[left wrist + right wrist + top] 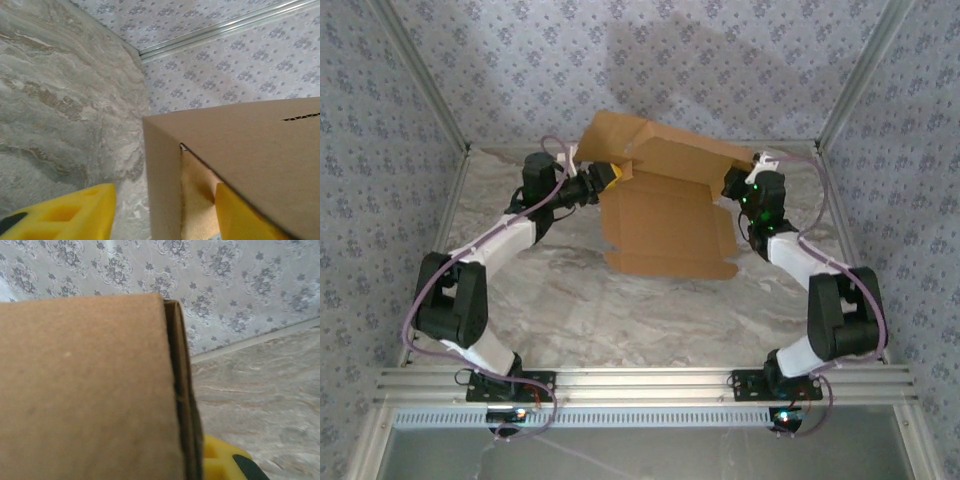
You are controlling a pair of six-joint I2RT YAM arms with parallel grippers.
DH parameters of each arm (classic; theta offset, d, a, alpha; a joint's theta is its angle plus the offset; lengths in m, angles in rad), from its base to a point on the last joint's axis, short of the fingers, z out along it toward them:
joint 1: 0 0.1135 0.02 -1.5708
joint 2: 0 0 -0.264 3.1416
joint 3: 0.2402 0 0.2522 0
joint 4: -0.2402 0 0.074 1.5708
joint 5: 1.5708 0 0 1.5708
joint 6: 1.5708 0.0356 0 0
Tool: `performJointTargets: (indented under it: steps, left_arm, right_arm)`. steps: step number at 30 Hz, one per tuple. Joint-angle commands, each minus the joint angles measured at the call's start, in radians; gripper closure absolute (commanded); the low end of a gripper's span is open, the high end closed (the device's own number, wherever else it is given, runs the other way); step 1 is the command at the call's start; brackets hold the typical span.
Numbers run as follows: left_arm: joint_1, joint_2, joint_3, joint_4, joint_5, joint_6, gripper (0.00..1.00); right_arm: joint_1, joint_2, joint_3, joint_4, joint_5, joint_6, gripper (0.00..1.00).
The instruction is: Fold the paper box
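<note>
At the near edge, a ribbed aluminium rail (640,382) carries the bases of two black-and-white arms, the left arm (470,290) and the right arm (830,300). Beyond them spreads the grey-and-cream marbled tabletop (620,315). Over its far middle, between the two arms' ends, is one plain tan-brown thin-cardboard paper box (665,215), partly folded. A broad panel with small tabs along its near edge faces the overhead camera, and a folded-over section rises along its far side. Whether the near edge rests on the tabletop cannot be told. Every face shown is bare brown card, and a short dark slit cuts the upper panel in the left wrist view. The left gripper (610,178) meets the box's left end with its jaws open, straddling a side wall. One yellow finger (75,215) stands apart from the cardboard on the outside, and the other yellow finger sits inside under the top panel. The right gripper (732,183) is at the box's right end with its jaws closed on a doubled cardboard edge. In the right wrist view, one of its yellow fingers lies just beside that edge. Farthest back stand walls of pale wallpaper (720,60) with a repeating grey floral pattern, framed by silver metal bars (865,70).
</note>
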Motion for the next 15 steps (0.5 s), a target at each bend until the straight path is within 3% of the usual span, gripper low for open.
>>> performJointTargets:
  steps: [1,7,15]
  left_arm:
    - [0.015,0.038,0.059,0.123,0.058,-0.056,0.53]
    - [0.066,0.083,0.181,0.05,0.092,-0.026,0.68]
    - [0.09,0.128,0.385,-0.286,0.115,0.178,0.78]
  right_arm:
    - [-0.006,0.074,0.103,0.165,-0.048,0.116,1.0]
    - [0.007,0.179,0.216,0.178,-0.005,0.129,1.0]
    - [0.03,0.29,0.33,0.2,0.015,0.125,1.0]
